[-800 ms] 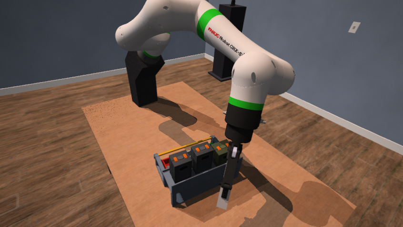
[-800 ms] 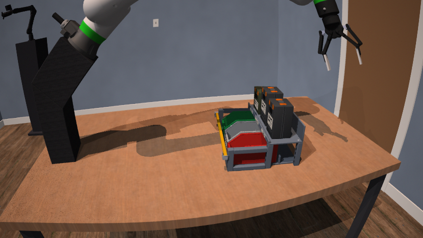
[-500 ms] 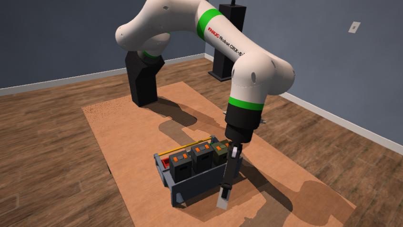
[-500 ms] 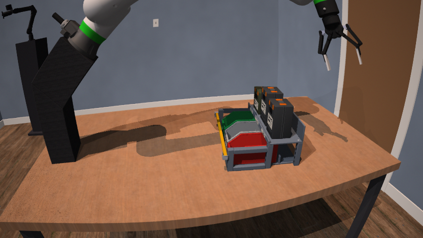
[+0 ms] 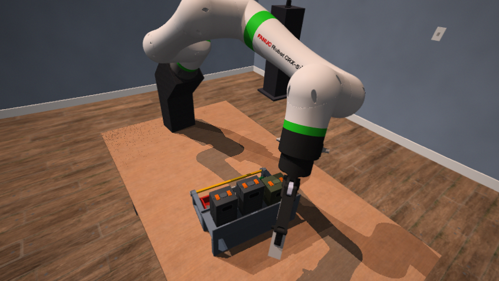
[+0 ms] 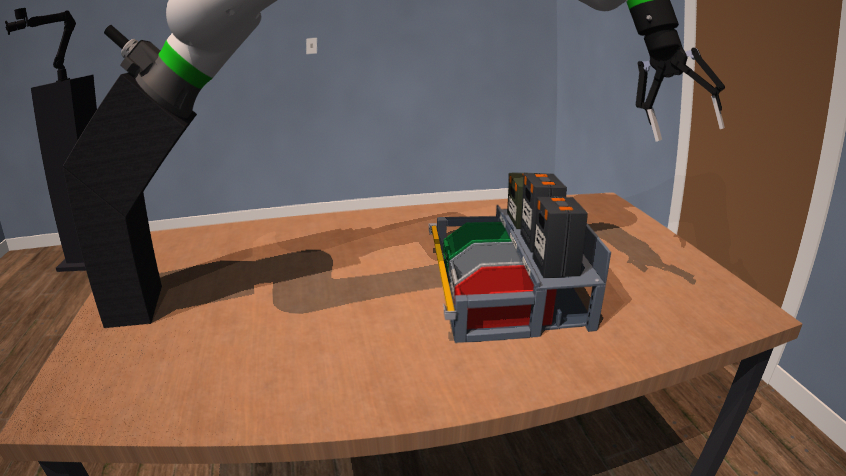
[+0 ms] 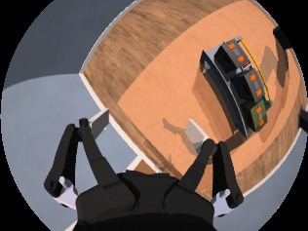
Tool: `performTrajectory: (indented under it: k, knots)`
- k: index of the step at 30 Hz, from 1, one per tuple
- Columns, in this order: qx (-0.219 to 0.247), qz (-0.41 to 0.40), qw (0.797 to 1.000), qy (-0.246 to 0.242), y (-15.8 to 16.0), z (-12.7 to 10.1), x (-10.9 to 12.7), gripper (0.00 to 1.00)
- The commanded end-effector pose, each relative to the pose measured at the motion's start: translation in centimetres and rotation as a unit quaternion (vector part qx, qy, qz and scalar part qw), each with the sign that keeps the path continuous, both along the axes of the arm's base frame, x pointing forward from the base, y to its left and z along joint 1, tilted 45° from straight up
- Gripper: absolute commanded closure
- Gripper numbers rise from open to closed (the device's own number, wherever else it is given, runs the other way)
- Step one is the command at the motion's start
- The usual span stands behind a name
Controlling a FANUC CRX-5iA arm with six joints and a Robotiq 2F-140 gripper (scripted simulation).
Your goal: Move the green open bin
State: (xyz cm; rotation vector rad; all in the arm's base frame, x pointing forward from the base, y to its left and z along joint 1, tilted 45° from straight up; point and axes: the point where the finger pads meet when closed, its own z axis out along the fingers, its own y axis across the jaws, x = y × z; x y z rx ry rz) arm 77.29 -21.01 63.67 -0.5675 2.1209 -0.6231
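Green bin (image 6: pixel 480 235) sits in the shelf (image 5: pixel 244 226) (image 6: pixel 493 334) (image 7: pixel 221 89), while the pincer (image 5: pixel 276 246) (image 6: pixel 688 133) (image 7: pixel 148 121) is spread wide in the air, well apart from it, with nothing between its pale pads (image 5: pixel 276 247) (image 6: pixel 653 125) (image 7: pixel 197 134). The arm (image 5: pixel 308 101) (image 6: pixel 204 35) arches over from its black pedestal (image 5: pixel 177 108) (image 6: pixel 112 236).

Nearest below the pincer, three cases stand upright in a row on the raised side of the shelf: an olive case (image 5: pixel 273 190) (image 6: pixel 514 198) (image 7: pixel 256 116) and two dark cases (image 5: pixel 223 206) (image 6: pixel 559 236) (image 7: pixel 232 56), all with orange latches.

Beside that row, on the side toward the pedestal, lie the bins: green at one end, then a grey bin (image 6: pixel 488 260) in the middle, then a red bin (image 6: pixel 496 281) at the other end. A yellow bar (image 5: pixel 226 182) (image 6: pixel 443 275) (image 7: pixel 256 67) runs along the shelf in front of them. What the green bin contains cannot be made out.

The shelf stands on the wooden tabletop (image 5: pixel 167 181) (image 6: pixel 331 378) (image 7: pixel 166 72), which also carries the pedestal.

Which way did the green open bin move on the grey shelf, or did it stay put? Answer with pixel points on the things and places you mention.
No, the green open bin (image 6: pixel 478 234) hasn't moved: it sits behind the yellow bar (image 6: pixel 442 273) just as before.
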Motion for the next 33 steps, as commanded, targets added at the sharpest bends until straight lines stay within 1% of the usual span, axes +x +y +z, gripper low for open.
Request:
performTrajectory:
  k: [1,27,32,33]
  knots:
    - [0.000,0.000,1.000,0.000,0.0,0.0,0.0,0.00]
    - [0.000,0.000,1.000,0.000,0.0,0.0,0.0,0.00]
    - [0.000,0.000,1.000,0.000,0.8,-3.4,-3.6,0.00]
    - [0.000,0.000,1.000,0.000,0.8,-3.4,-3.6,0.00]
